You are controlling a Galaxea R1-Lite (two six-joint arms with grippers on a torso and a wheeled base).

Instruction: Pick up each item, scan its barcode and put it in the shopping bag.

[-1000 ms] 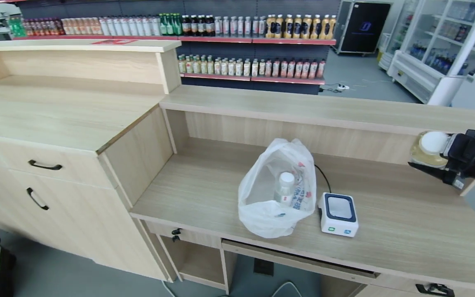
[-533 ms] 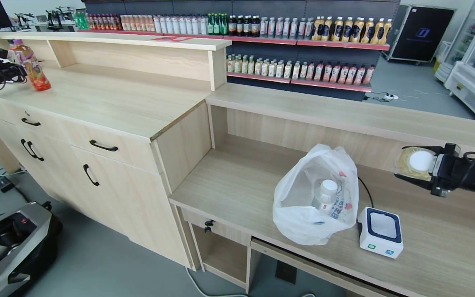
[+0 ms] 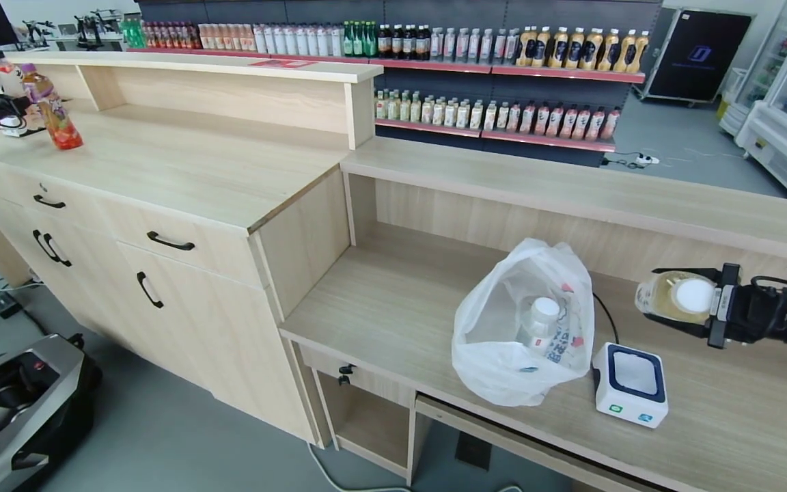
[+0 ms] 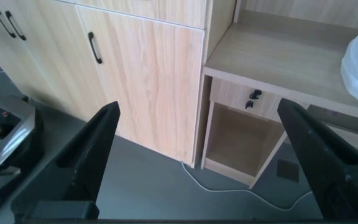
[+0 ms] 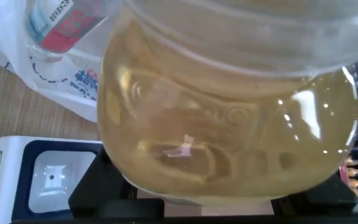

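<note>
Roughly midway, by the look of it. The wooden checkout counter (image 3: 393, 301) carries a white plastic shopping bag (image 3: 482, 355), standing open with one white-capped bottle (image 3: 540, 318) already inside, so at least one item seems done. Just beside the bag, on its right, sits the small white barcode scanner (image 3: 631, 385), its glass window facing up.

The right gripper (image 3: 667, 295) is clamped around a clear bottle of pale yellow drink (image 3: 691, 298), held on its side in the air to the right of the bag, above and a little beyond the scanner. From the right wrist camera that bottle (image 5: 229, 124) hangs near the scanner (image 5: 48, 177) and the bag (image 5: 55, 81). I judge its scan and bagging are yet to come.

Well apart from the bag, far to its left on the raised counter, stands a bottle with an orange-red label (image 3: 52, 109), probably awaiting its turn. The left gripper (image 4: 197, 106) is held high with fingers spread, holding nothing.
</note>
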